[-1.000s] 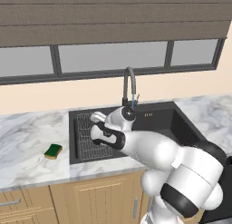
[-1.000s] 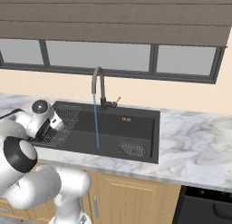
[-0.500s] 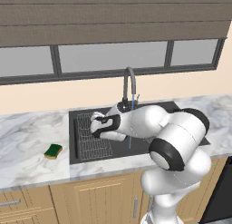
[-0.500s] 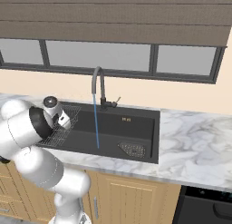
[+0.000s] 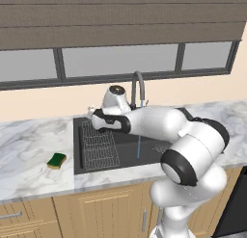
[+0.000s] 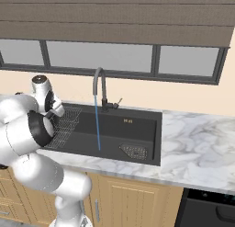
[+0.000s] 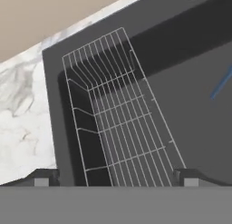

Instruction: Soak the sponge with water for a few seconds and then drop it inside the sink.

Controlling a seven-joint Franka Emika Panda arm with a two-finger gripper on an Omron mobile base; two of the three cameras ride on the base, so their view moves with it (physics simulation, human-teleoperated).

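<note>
In the hand view the two small dark fingertips of the gripper (image 7: pixel 115 177) stand wide apart at the bottom edge, with nothing between them, and they look down on the white wire rack (image 7: pixel 120 114) that lies in the left part of the large dark grey rectangular sink (image 7: pixel 181 73). A short slanted piece of the thin blue water stream (image 7: pixel 222 84) shows to the right of the rack over the basin floor. In the left base view the hand sits over the back left corner of the sink (image 5: pixel 125 152), above the wire rack (image 5: pixel 98 145), with the white arm reaching across from the right. The water stream (image 5: pixel 138 146) falls straight down from the dark arched gooseneck faucet (image 5: pixel 138 90) to the basin floor, to the right of the rack. The small green-topped, yellow-bottomed sponge (image 5: pixel 57 160) lies on the white marble counter (image 5: pixel 29 150) to the left of the sink, well apart from the hand and near the counter's front edge. In the right base view the water stream (image 6: pixel 97 122) drops from the faucet (image 6: pixel 100 86) into the sink (image 6: pixel 124 129), and a mesh drain (image 6: pixel 135 151) sits at the basin's front right.
</note>
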